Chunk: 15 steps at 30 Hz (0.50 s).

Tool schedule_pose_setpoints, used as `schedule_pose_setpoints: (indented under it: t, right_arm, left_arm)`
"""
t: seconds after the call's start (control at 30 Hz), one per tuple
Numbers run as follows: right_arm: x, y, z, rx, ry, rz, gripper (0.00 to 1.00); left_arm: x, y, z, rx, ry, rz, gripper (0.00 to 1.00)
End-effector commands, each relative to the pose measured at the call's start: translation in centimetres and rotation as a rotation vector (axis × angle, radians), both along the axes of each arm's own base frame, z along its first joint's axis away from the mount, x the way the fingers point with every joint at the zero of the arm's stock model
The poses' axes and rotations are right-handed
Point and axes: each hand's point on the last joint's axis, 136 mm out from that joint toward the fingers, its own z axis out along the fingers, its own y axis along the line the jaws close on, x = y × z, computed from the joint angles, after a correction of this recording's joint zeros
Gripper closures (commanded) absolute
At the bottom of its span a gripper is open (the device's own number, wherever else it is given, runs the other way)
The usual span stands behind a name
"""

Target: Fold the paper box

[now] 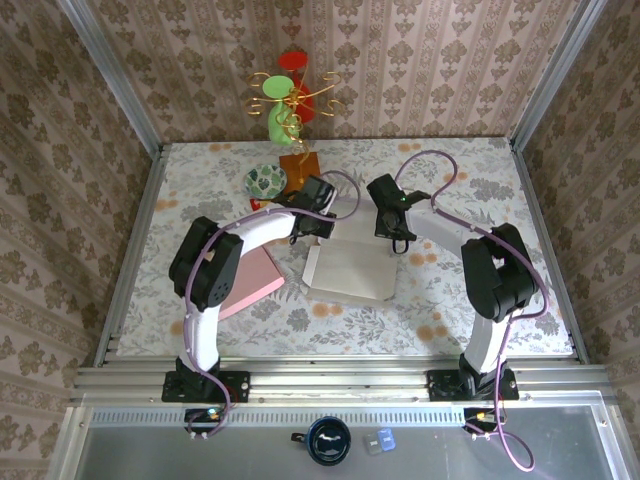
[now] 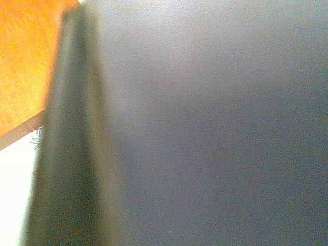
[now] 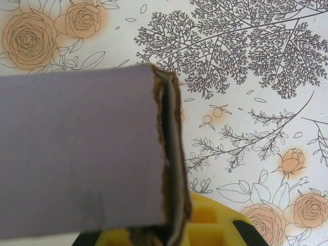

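Note:
The paper box [image 1: 350, 272] lies mostly flat and white in the middle of the table. My left gripper [image 1: 318, 232] sits at its far left corner. In the left wrist view a blurred grey panel of the box [image 2: 215, 128] lies right against the lens and hides the fingers. At the box's far right corner my right gripper [image 1: 398, 243] is shut on a raised flap. In the right wrist view that grey flap [image 3: 77, 148] stands up, and its brown doubled edge runs down between the yellow fingers [image 3: 215, 223] of my right gripper [image 3: 177, 233].
A pink flat sheet [image 1: 255, 280] lies left of the box under the left arm. Behind stand a patterned bowl [image 1: 265, 180], an orange wooden block [image 1: 300, 165] [image 2: 25, 61] and a wire ornament with a green vase [image 1: 280, 122]. Metal rails edge the table.

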Motion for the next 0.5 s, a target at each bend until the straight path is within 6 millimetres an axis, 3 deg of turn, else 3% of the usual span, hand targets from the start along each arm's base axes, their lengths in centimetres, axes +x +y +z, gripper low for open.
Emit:
schedule_pose_setpoints:
  t: [0.0, 0.17, 0.47]
  right_arm:
    - [-1.5, -2.3, -1.6, -0.105, 0.096, -0.022, 1.00]
    - [-1.3, -2.4, -1.8, -0.108, 0.113, -0.017, 1.00]
    - [-1.2, -2.2, -1.9, -0.103, 0.134, -0.016, 1.00]
  left_arm:
    - [0.1, 0.5, 0.6, -0.031, 0.020, 0.023, 0.83]
    - [0.0, 0.0, 1.9, -0.073, -0.002, -0.015, 0.82]
    - [-0.4, -0.1, 2.5, -0.108, -0.018, -0.038, 0.82]
